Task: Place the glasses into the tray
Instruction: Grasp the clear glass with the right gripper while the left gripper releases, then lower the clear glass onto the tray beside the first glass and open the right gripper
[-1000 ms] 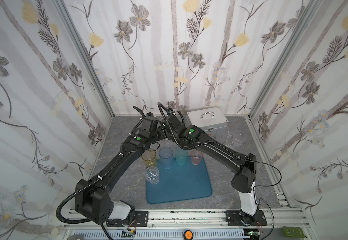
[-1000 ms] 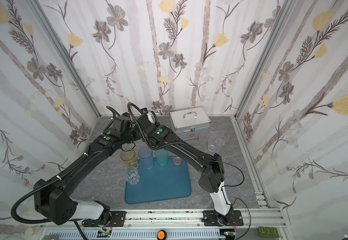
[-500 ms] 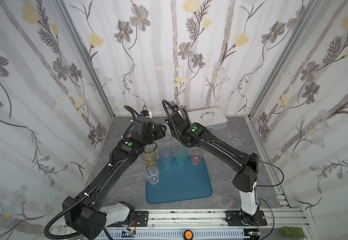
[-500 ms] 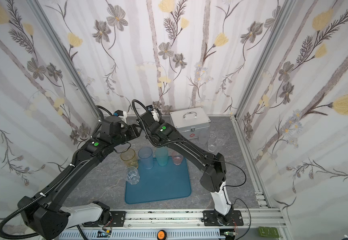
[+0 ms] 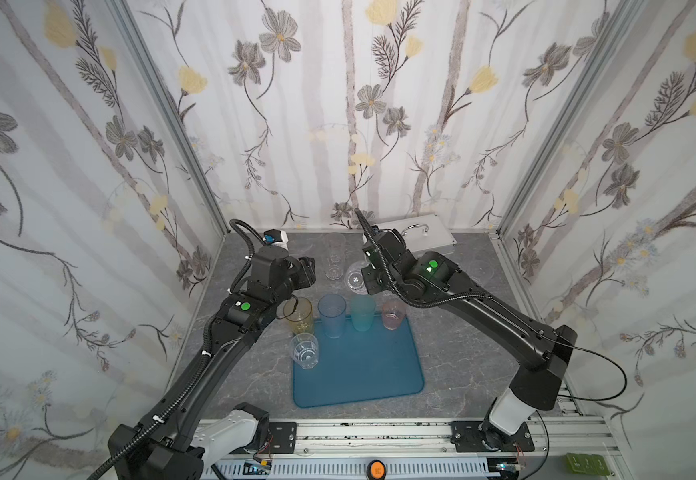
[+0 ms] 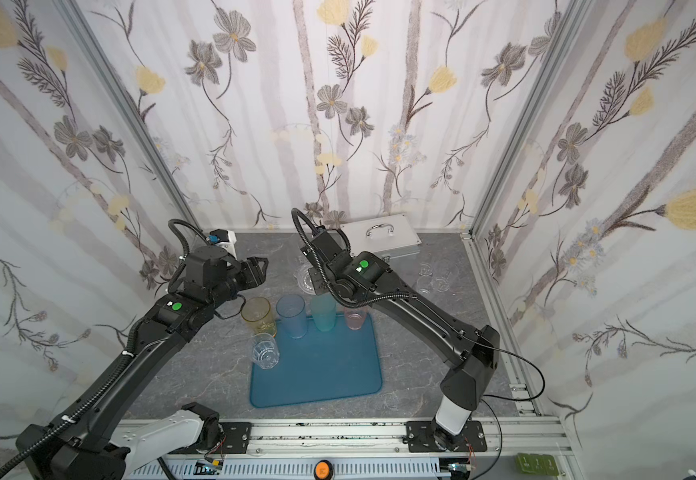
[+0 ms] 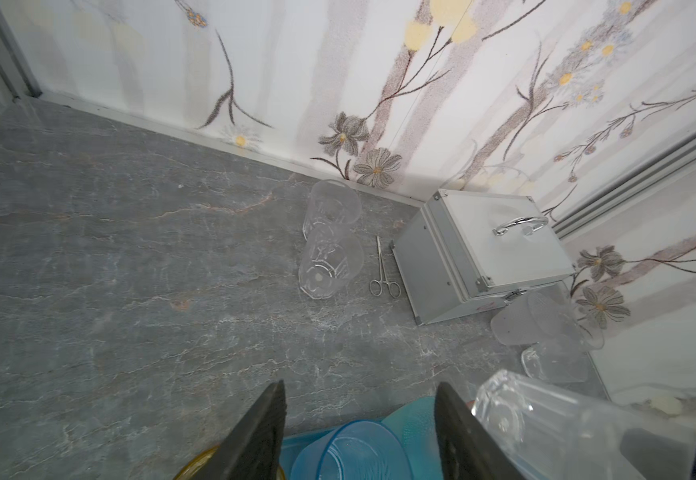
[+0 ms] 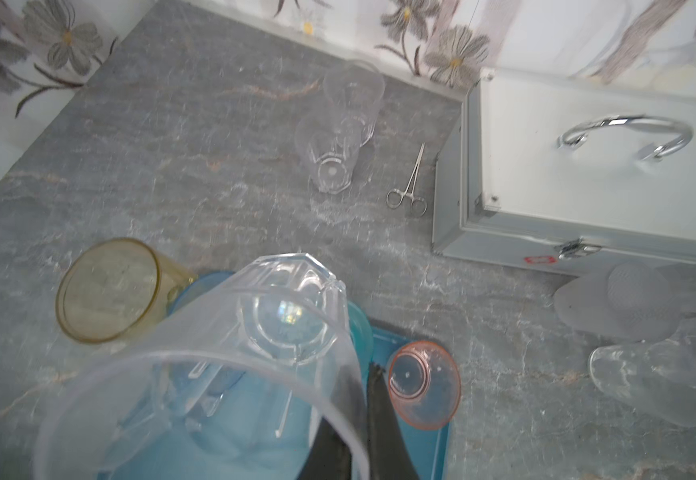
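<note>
The teal-blue tray (image 5: 362, 378) (image 6: 329, 378) lies mid-table. Along its back edge stand a yellow glass (image 5: 298, 316), a blue glass (image 5: 331, 313), a teal glass (image 5: 362, 316) and a short pink glass (image 5: 393, 314). A clear glass (image 5: 304, 351) stands at its left rim. My right gripper (image 8: 358, 382) is shut on the rim of a tilted clear glass (image 8: 254, 340) (image 5: 356, 277), held above the tray's back edge. My left gripper (image 7: 358, 415) (image 5: 306, 270) hangs open and empty, left of that glass and above the yellow and blue ones.
Two clear glasses (image 7: 329, 266) stand near the back wall, with small metal scissors (image 7: 383, 270) beside them. A silver metal case (image 5: 421, 237) sits at the back right. More clear glasses (image 6: 433, 278) cluster by the right wall.
My left gripper has opened and drawn back to the left, apart from the right one. The right gripper, still shut on the clear glass, has shifted right and toward the tray.
</note>
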Robot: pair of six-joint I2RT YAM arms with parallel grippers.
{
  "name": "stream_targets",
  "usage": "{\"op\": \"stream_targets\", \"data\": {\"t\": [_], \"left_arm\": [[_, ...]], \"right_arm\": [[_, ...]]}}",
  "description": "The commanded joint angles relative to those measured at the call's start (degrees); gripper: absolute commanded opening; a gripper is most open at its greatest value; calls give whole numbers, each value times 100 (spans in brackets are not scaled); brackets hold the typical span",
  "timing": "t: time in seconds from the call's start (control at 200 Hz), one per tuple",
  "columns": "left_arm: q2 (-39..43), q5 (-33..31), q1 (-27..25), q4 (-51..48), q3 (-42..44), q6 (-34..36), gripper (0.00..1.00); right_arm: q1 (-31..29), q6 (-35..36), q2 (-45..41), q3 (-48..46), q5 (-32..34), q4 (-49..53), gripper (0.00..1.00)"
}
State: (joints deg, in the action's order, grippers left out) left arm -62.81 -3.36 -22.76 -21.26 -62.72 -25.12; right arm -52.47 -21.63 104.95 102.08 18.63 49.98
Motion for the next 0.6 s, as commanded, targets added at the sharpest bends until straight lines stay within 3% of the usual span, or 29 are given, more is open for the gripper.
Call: {"op": "stream_targets", "data": {"t": [0.0, 0.18, 0.595], "left_arm": [[67, -306, 9, 130, 126, 254, 61], [-12, -163, 9, 139, 285, 106, 61], [-48, -60, 9, 174, 611, 16, 61]], "right_arm": [[-91, -287, -302, -428, -572, 47, 0], [-480, -592, -372, -942, -948, -14, 0], [-1138, -842, 631, -1318, -679, -553, 0]]}}
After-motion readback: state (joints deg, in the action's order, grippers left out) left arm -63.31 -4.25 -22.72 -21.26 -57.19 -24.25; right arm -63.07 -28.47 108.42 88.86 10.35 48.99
